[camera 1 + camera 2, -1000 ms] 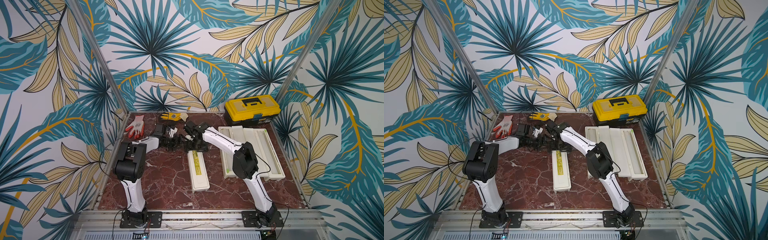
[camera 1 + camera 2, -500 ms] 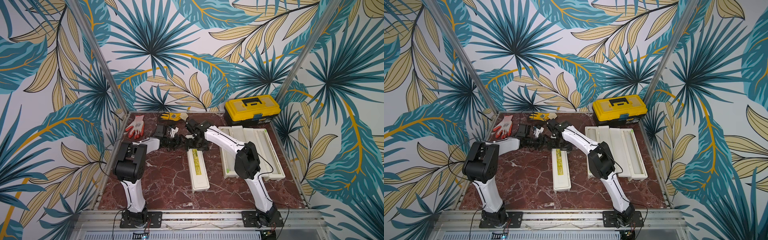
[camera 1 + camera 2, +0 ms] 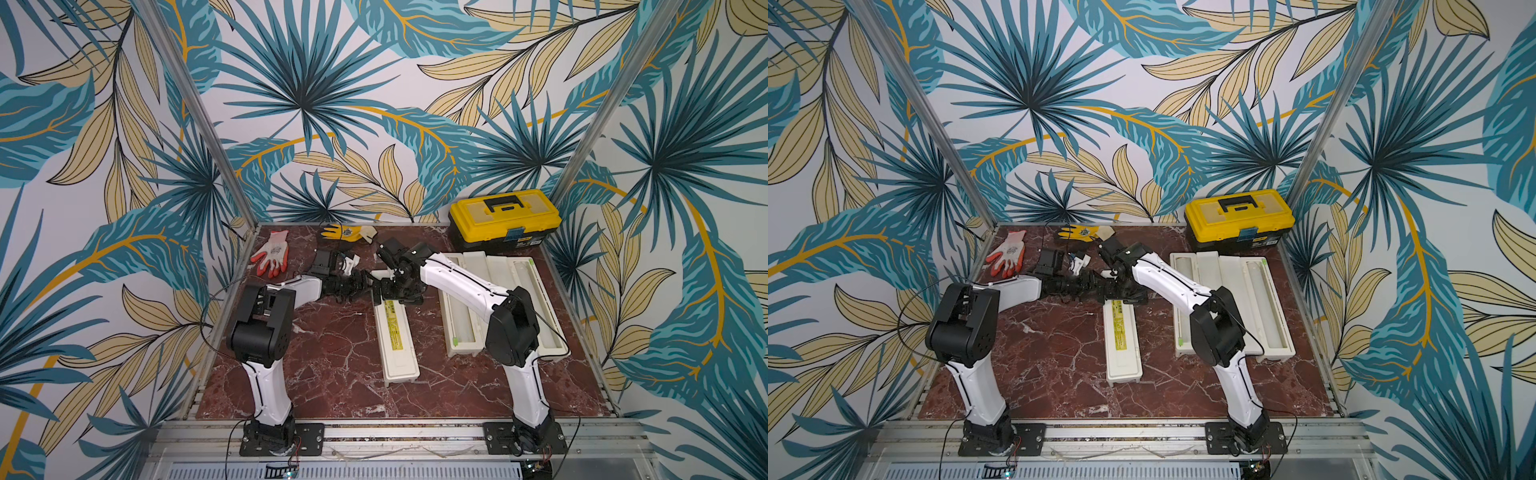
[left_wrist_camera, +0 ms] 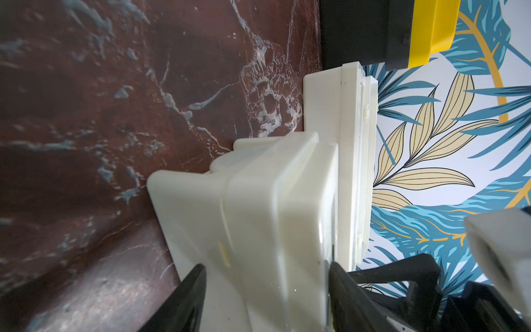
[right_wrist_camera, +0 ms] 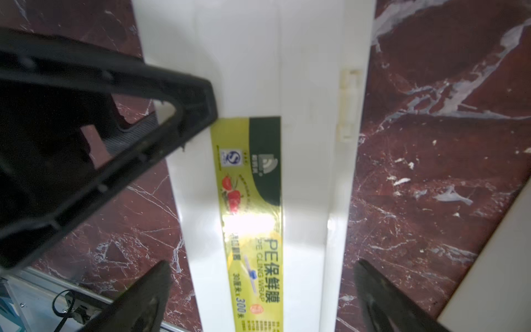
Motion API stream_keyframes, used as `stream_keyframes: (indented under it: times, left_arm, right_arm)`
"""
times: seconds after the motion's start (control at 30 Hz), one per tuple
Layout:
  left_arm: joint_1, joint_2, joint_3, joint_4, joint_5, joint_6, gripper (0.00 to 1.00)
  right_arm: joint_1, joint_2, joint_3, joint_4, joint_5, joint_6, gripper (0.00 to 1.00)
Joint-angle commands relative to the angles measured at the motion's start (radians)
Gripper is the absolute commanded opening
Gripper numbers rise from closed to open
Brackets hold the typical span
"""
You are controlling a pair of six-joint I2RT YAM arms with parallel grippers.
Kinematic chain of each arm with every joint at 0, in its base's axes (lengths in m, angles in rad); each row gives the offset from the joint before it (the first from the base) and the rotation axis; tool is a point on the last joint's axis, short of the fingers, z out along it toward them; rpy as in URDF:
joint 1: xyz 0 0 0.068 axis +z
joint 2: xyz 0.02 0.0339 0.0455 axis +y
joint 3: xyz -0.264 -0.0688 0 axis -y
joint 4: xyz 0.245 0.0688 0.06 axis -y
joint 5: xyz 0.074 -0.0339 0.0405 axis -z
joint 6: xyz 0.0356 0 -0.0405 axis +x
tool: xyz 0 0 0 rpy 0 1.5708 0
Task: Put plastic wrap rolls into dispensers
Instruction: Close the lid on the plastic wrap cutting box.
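A closed cream dispenser with a yellow label lies mid-table. My left gripper reaches in from the left and is shut on its far end, one finger on each side. My right gripper hangs open just above the same end. Its fingertips straddle the labelled lid, and marble shows on both sides. In both top views the grippers meet there. Two open dispensers lie to the right, with translucent plastic wrap rolls in their troughs.
A yellow-and-black toolbox stands at the back right, close to the open dispensers. A red-and-white glove and a yellow glove lie near the back wall. Metal frame posts and rails edge the marble table.
My left gripper's jaws have narrowed onto the far end of the closed dispenser. The right gripper stays wide over it, but has risen a little.
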Motion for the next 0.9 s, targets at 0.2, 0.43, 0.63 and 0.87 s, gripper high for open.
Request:
stream_keyframes:
  times: [0.2,0.43,0.63,0.87]
  left_arm:
    - [-0.017,0.084,-0.068,-0.157,-0.170,0.013,0.65]
    - [-0.031,0.125,-0.093,-0.156,-0.187,0.001,0.52]
    - [-0.034,0.133,-0.127,-0.157,-0.170,0.010,0.50]
    - [-0.070,0.057,-0.193,-0.209,-0.138,0.028,0.73]
  right_arm:
    - [0.026,0.045,-0.076,0.053,-0.042,0.034,0.86]
    - [0.028,0.067,-0.076,0.077,-0.042,0.043,0.78]
    - [0.029,0.103,-0.025,0.063,-0.065,0.054,0.75]
    - [0.029,0.115,-0.034,0.073,-0.040,0.100,0.72]
